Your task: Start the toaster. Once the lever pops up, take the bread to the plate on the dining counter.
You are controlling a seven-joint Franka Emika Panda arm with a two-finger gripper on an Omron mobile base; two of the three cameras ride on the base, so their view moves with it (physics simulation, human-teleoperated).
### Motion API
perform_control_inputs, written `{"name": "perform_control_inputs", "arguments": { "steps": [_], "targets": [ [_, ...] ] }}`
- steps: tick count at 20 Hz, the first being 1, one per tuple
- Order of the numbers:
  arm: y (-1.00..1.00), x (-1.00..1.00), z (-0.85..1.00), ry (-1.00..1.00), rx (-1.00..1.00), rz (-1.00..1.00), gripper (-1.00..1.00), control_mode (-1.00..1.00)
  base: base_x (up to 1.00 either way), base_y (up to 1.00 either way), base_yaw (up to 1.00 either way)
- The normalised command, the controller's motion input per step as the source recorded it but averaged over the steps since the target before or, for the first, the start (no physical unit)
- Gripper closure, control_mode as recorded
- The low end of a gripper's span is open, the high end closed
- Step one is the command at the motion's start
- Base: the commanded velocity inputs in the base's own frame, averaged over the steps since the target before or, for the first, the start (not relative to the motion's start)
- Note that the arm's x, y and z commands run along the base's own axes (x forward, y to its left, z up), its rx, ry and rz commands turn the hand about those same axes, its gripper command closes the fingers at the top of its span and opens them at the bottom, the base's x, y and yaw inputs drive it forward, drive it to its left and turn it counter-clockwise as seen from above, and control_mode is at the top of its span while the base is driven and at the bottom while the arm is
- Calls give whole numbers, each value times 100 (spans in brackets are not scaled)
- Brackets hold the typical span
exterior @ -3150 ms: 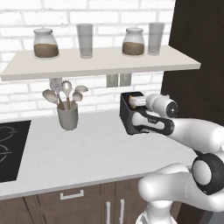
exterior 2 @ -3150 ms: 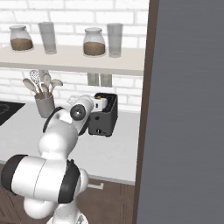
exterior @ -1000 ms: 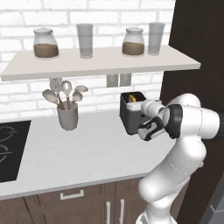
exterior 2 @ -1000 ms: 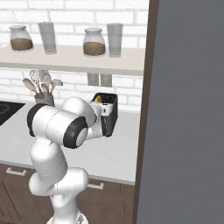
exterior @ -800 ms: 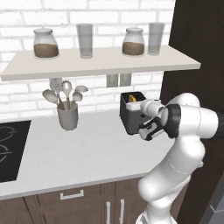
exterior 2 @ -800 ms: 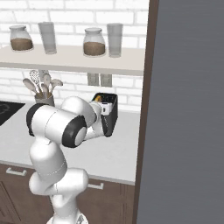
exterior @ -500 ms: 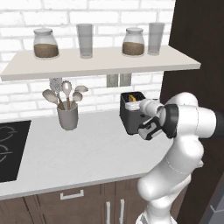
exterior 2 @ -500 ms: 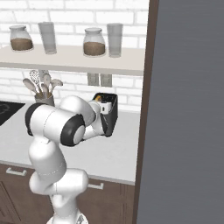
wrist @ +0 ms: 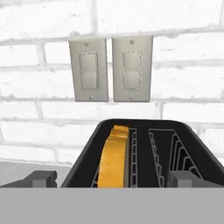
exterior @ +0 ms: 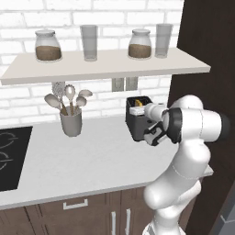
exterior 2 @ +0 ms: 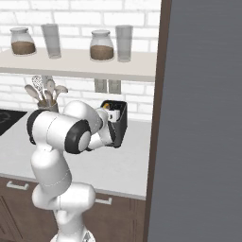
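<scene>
Hand, fingers spread wide, has crept slightly closer to the toaster holding bread.

A home kitchen: brick wall, counter with cooktop, toaster, utensil crock.

Black toaster, golden-tan bread, white brick wall, grey switch plates.

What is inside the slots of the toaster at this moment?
In the hand view, the toaster has the bread standing on edge in its left slot; the right slot shows wire guides. The slice's lower part is hidden inside.
</scene>
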Motion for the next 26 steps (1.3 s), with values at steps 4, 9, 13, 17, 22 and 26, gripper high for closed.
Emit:
{"name": "perform_control_inputs", "arguments": {
  "steps": [4, 9, 13, 17, 22, 26],
  "targets": [
    [0, 16, -14, 0, 0, 0, -100, -100, 0, 0, 0],
    [0, 18, -10, 0, 0, 0, -100, -100, 0, 0, 0],
    [1, 14, -6, 0, 0, 0, 100, -100, 0, 0, 0],
    [0, 0, -1, 0, 0, 0, 100, -100, 0, 0, 0],
    [0, -4, 0, 5, 0, 0, 100, -100, 0, 0, 0],
    [0, -25, 6, 3, 0, 0, 100, -100, 0, 0, 0]
  ]
}}
